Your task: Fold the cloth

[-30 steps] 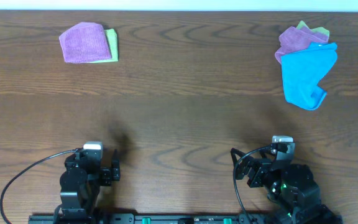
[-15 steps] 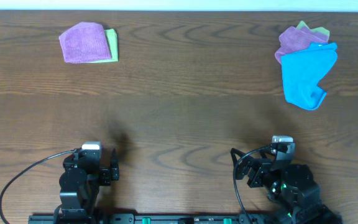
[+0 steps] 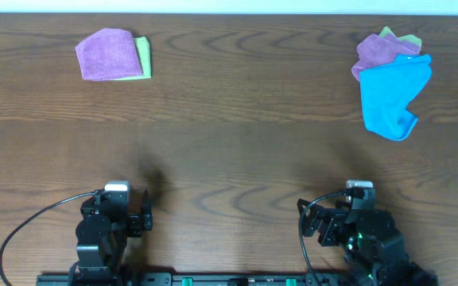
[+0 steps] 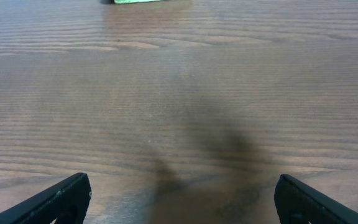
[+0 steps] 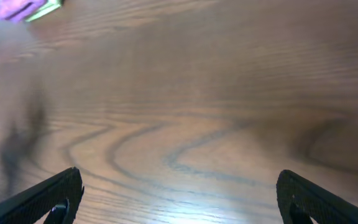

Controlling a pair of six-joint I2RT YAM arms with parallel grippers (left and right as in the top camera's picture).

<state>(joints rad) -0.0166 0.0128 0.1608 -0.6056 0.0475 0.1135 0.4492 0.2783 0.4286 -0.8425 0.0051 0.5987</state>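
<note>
A crumpled blue cloth [image 3: 394, 95] lies at the far right of the wooden table, over a purple cloth [image 3: 376, 51] and a green one [image 3: 404, 37]. A folded purple cloth [image 3: 106, 54] lies on a folded green cloth [image 3: 143, 57] at the far left. My left gripper [image 4: 179, 202] is open and empty near the front edge, far from all cloths. My right gripper [image 5: 179, 199] is open and empty near the front right. The folded pile's green edge shows at the top of the left wrist view [image 4: 138, 2], and the pile at the top left of the right wrist view [image 5: 27, 9].
The dark wooden table [image 3: 229, 151] spans the whole view. Both arm bases sit at its front edge, left arm [image 3: 106, 230] and right arm [image 3: 364, 234]. A black cable [image 3: 30, 226] loops beside the left arm.
The right arm has shifted slightly toward the front edge and lowered. The left arm and the cloths have not moved.
</note>
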